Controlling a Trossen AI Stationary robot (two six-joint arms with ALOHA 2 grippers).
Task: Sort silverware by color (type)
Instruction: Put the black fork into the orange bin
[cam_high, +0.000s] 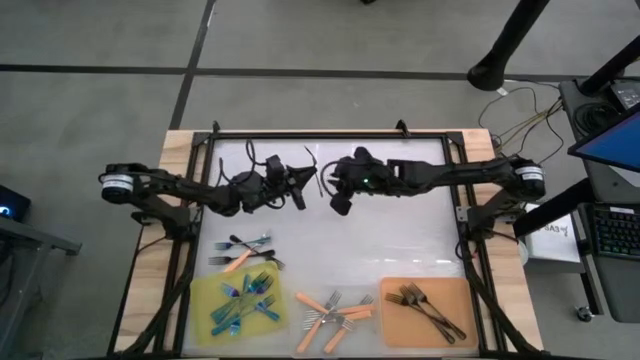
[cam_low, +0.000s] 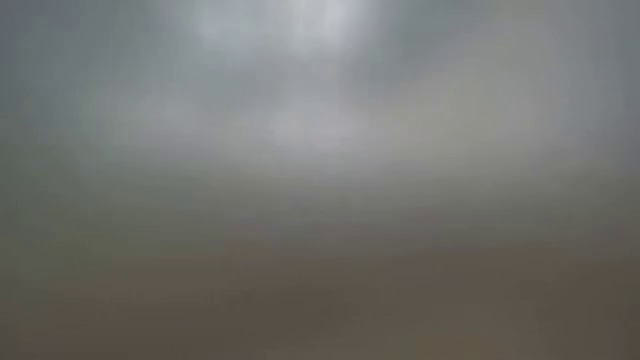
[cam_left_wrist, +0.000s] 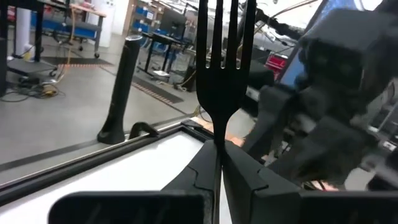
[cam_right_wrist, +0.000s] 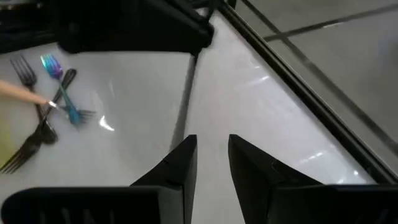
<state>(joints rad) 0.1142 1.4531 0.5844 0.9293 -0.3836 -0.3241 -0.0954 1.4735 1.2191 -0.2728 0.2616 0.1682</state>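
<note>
My left gripper (cam_high: 303, 188) is over the far middle of the table, shut on a dark fork (cam_left_wrist: 219, 68) whose tines point up. My right gripper (cam_high: 338, 203) hovers close by, facing it. Its fingers (cam_right_wrist: 212, 155) are open with nothing between them. Blue-teal forks (cam_high: 245, 300) lie on a yellow mat (cam_high: 205, 318). Dark forks (cam_high: 430, 305) lie on an orange mat (cam_high: 400, 330). Orange-handled forks (cam_high: 335, 312) lie on the bare table between the mats. A small mixed heap of forks (cam_high: 245, 250) lies above the yellow mat. The low view shows only blur. My left gripper pinches the fork's handle (cam_left_wrist: 217, 146) between its two fingers, just behind the neck. The fingers run across the fork and point about level toward the table's right. The fork sticks out above and below the fingertips, tines up, lifted clear of the table.
A black frame rail (cam_high: 330, 134) runs along the table's far edge, with loose black cables (cam_high: 255, 160) near it. The white tabletop (cam_high: 400, 240) lies bare between the arms and the mats. The mixed heap (cam_right_wrist: 53, 106) also shows in the right wrist view.
</note>
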